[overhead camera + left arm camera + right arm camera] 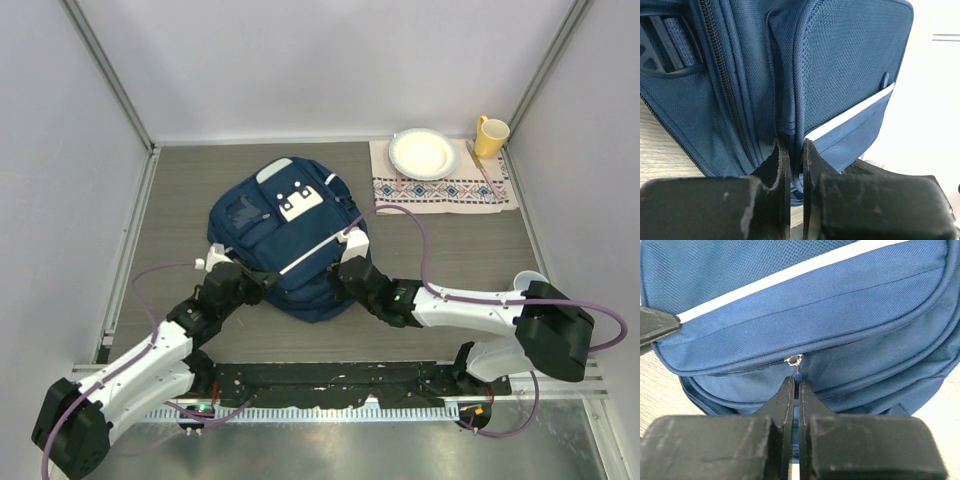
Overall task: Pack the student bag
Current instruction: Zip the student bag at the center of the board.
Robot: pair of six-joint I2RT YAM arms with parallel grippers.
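The navy student bag (285,230) lies flat in the middle of the table, its white buckle patch (300,203) facing up. My left gripper (252,283) is at the bag's near-left edge, shut on a fold of the bag's fabric (796,145) beside a pocket seam. My right gripper (347,274) is at the bag's near-right edge, shut on the blue zipper pull (798,376) that hangs from a silver slider (794,360). The zipper looks closed. The pale stripe trim (790,272) crosses above it.
A patterned cloth (445,180) lies at the back right with a white plate (424,153) on it and a yellow mug (490,136) beside it. A thin pink stick (487,175) lies on the cloth. A clear cup (528,281) stands near the right arm.
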